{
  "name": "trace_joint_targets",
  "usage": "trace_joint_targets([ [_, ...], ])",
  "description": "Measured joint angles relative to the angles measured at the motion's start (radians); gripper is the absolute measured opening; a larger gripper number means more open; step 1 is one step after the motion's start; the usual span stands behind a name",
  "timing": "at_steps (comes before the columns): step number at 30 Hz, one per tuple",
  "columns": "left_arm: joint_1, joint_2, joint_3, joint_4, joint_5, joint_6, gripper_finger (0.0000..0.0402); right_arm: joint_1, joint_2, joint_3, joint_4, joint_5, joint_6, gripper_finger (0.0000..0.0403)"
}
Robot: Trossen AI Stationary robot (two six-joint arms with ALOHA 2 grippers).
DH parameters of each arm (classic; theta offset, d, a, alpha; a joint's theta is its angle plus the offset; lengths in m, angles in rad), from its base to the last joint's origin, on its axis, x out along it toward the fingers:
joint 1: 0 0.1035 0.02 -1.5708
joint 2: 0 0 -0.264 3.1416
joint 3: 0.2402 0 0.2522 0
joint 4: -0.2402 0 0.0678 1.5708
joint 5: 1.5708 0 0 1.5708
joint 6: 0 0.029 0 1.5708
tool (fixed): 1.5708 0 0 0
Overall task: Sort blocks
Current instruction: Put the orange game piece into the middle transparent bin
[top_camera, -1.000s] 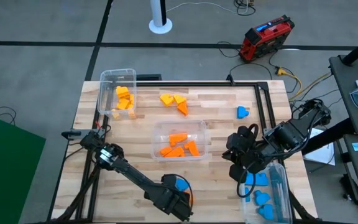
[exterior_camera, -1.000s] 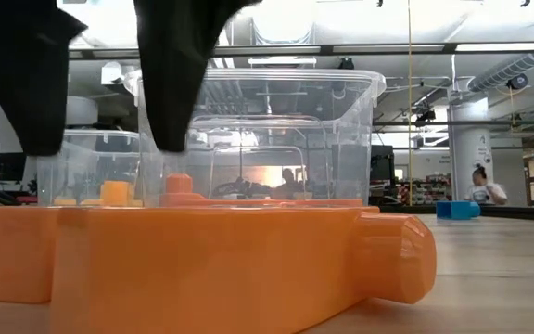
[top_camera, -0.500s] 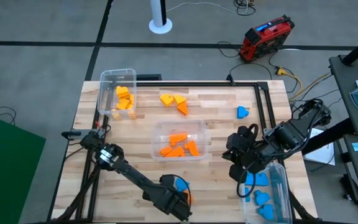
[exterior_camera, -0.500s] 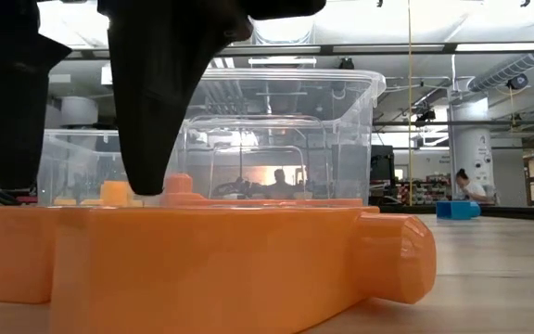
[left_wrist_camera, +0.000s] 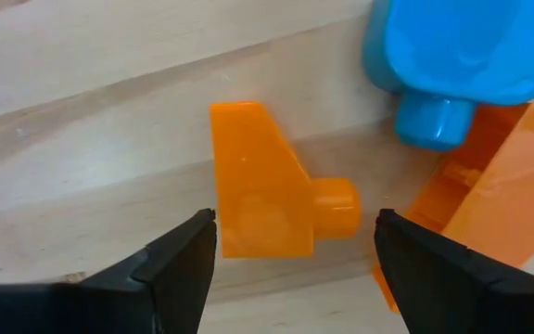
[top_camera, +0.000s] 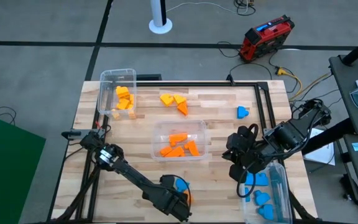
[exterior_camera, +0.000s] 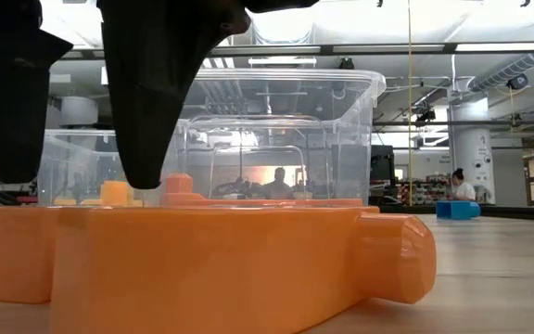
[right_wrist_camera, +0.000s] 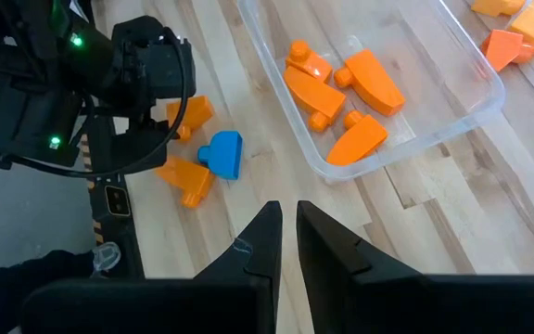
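Between the left end effector [left_wrist_camera: 290,243]'s wide-apart fingers lies an orange block [left_wrist_camera: 267,182] on the counter [left_wrist_camera: 82,121], a blue block [left_wrist_camera: 462,56] just beyond. Right end effector [right_wrist_camera: 287,232], fingers nearly together, waits near the orange-filled bin [right_wrist_camera: 452,102]. No writing shows.

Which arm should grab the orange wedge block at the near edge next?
Left. Its open pincer already straddles the orange wedge block; the right pincer waits by the blue-block bin.

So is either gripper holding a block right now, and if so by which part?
Neither. The left gripper hangs open over an orange block, fingers either side, not touching it. The right gripper is shut on nothing beside the blue blocks' bin.
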Motion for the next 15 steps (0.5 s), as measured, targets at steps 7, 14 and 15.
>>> trace_joint_targets([
  [7, 0.000, 0.000, 0.000, 0.000, 0.000, 0.004, 0.0306, 0.000, 0.000, 0.000, 0.000, 0.000, 0.000, 0.0028],
  [14, 0.000, -0.001, 0.000, 0.055, 0.012, 0.027, 0.0338, 0.000, 0.000, 0.000, 0.000, 0.000, -0.008, 0.0028],
  [15, 0.000, -0.001, -0.001, 0.056, 0.026, 0.027, 0.0339, 0.000, 0.000, 0.000, 0.000, 0.000, -0.008, 0.0028],
])
